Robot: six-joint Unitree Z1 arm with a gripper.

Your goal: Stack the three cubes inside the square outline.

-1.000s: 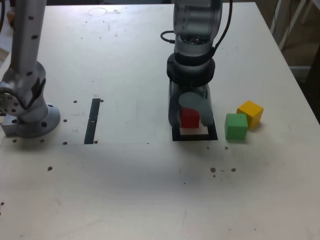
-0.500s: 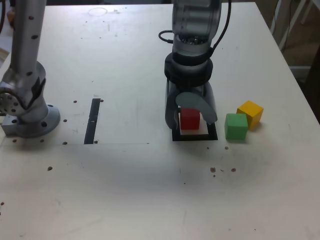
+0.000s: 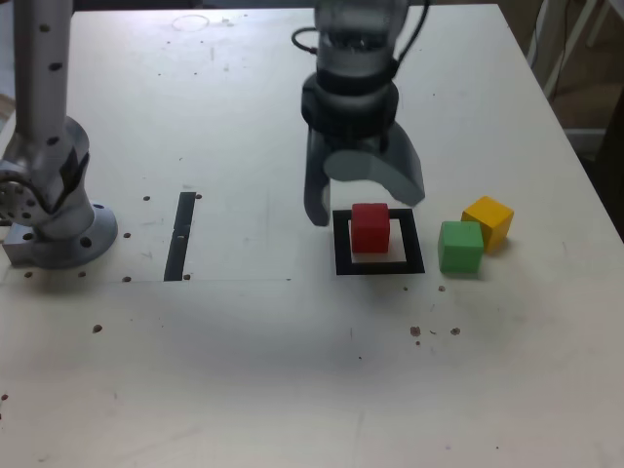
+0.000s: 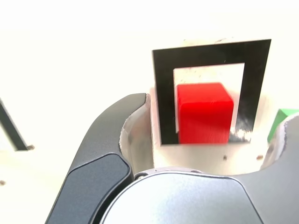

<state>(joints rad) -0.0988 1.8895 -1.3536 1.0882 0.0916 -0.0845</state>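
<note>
1. The pale surface [image 3: 292, 370] fills my exterior view, speckled with small dark spots; its far edge shows just inside the top of the frame.
2. My own arm's metal base [image 3: 54, 210] stands at the exterior view's left, well apart from the cubes, with its upper part out of frame.
3. My end effector [image 3: 363, 200] hangs just behind the square outline [image 3: 341, 244], fingers spread wide and holding nothing; the arm above it runs off the top edge.
4. The square outline lies flat, and in the wrist view the red cube covers most of its near edge.
5. A thin black strip [image 3: 181, 235] lies to the exterior view's left, clear of everything.
6. The red cube [image 3: 370, 227] sits alone inside the outline's white centre, free of my fingers.
7. The green cube [image 3: 460, 246] rests just outside the outline on the exterior view's right; the wrist view catches only a sliver of it.
8. The yellow cube [image 3: 488, 221] sits close behind the green one; I cannot tell whether they touch.
</note>
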